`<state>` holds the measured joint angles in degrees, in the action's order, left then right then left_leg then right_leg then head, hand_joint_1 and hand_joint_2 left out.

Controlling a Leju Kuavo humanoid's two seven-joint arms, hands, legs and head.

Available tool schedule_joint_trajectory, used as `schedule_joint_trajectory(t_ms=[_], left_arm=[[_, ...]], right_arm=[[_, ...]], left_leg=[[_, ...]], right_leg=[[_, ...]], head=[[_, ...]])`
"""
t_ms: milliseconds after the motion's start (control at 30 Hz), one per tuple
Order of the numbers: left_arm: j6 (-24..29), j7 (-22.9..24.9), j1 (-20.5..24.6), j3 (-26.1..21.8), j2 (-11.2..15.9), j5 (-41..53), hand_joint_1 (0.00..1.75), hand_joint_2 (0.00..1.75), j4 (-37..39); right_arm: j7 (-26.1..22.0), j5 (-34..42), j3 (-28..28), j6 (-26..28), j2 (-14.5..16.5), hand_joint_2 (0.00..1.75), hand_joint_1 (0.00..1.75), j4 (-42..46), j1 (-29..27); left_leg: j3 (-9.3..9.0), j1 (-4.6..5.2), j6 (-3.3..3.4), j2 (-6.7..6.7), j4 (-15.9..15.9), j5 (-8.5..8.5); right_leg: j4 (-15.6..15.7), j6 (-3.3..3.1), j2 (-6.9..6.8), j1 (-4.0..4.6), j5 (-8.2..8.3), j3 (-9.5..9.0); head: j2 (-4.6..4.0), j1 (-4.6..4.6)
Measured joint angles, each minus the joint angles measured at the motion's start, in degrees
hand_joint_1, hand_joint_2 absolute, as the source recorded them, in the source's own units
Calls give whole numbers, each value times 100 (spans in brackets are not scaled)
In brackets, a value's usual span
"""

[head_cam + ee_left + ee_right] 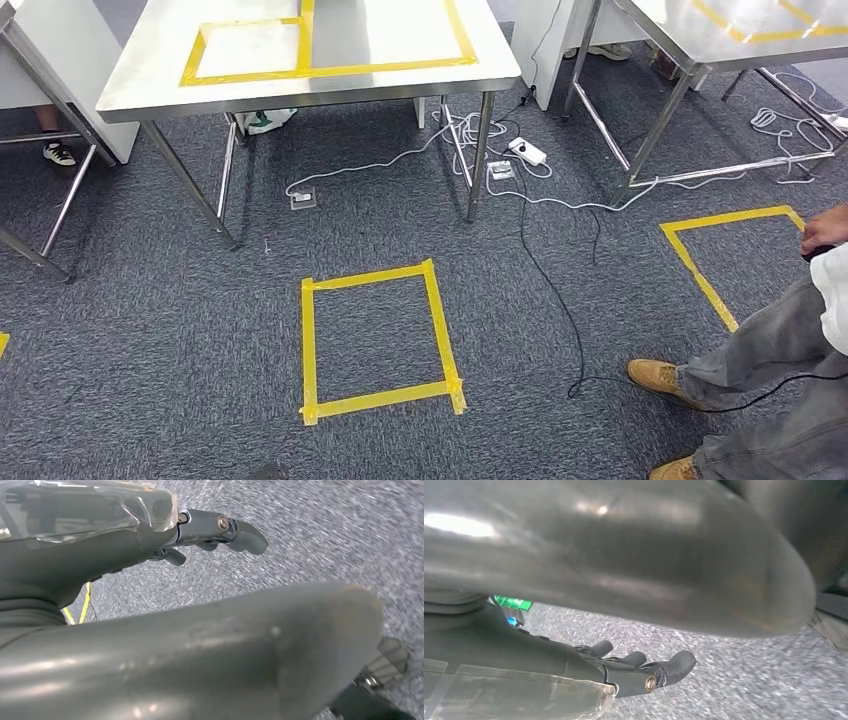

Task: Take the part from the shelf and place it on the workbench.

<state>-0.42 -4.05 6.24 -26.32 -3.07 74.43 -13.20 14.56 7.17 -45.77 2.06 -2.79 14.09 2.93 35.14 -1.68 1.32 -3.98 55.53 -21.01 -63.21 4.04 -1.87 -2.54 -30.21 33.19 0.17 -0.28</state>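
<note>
On the workbench [150,85] ahead of you nothing rests inside the yellow tape, and both the left hand [200,535] and right hand [634,670] hang slack over carpet (no part anywhere), so everything remains.

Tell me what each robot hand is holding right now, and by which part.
Nothing is held. The left robot hand hangs over the carpet with its fingers apart and bare; the right robot hand hangs likewise, with nothing between its fingers.
</note>
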Motion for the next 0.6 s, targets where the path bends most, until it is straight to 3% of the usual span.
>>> schedule_joint_trajectory(t_ms=[33,100,167,200,267,333,367,400,433,467,533,600], left_arm=[[9,7,-5,7,-1,-3,0,0,-5],[20,14,-15,25,10,-19,0,0,-16],[26,18,-23,50,8,-49,0,0,-22],[27,17,-25,61,7,-62,0,0,-24],[29,17,-37,86,3,-87,0,0,-26],[31,18,-64,111,8,-122,0,0,-27],[31,19,-76,123,10,-145,0,0,-27],[31,19,-85,133,13,-166,0,0,-27],[31,19,-89,147,12,-193,0,0,-27],[32,19,-90,165,11,-219,0,0,-27],[33,19,-91,199,33,-261,0,0,-33],[38,21,-102,231,58,-314,0,0,-46]], right_arm=[[-1,-1,5,0,7,0,0,-1,11],[-2,-1,22,-1,22,0,0,-1,35],[-2,-1,40,-7,24,0,0,-3,33],[-2,-1,44,-10,26,0,0,-4,26],[-1,-4,49,-15,26,0,0,-10,17],[0,-11,51,-21,29,0,0,-13,16],[0,-14,51,-26,31,0,0,-13,13],[0,-16,51,-31,32,0,0,-14,7],[0,-22,52,-35,32,0,0,-15,1],[0,-27,54,-37,31,0,0,-15,-1],[0,-37,57,-38,58,0,0,-16,8],[0,-46,61,-43,83,0,0,-20,32]], left_leg=[[19,-6,-56,-48,51,-18],[20,-5,-165,-146,119,-55],[-18,-33,-246,-242,106,-50],[-19,-60,-278,-216,134,-93],[118,-95,-318,27,519,-434],[427,-82,-308,303,1339,-950],[561,-63,-284,358,1704,-1109],[621,-39,-244,382,1899,-1160],[571,-9,-184,401,1857,-1094],[410,27,-102,440,1576,-931],[-11,94,127,692,784,-601],[-210,138,290,903,376,-474]], right_leg=[[351,30,-113,-12,99,-186],[624,-48,-221,5,173,-308],[584,-187,-90,40,205,-257],[581,-238,-32,44,229,-250],[581,-336,92,51,292,-229],[575,-403,226,92,336,-190],[574,-423,302,126,349,-172],[572,-435,380,162,357,-162],[571,-447,463,198,365,-159],[572,-455,547,235,370,-165],[575,-459,708,279,386,-169],[579,-430,849,243,415,-137]], head=[[0,1],[0,-8],[0,-19],[0,-18],[0,-24],[0,-25],[0,-25],[0,-24],[0,-24],[0,-24],[0,-3],[0,1]])
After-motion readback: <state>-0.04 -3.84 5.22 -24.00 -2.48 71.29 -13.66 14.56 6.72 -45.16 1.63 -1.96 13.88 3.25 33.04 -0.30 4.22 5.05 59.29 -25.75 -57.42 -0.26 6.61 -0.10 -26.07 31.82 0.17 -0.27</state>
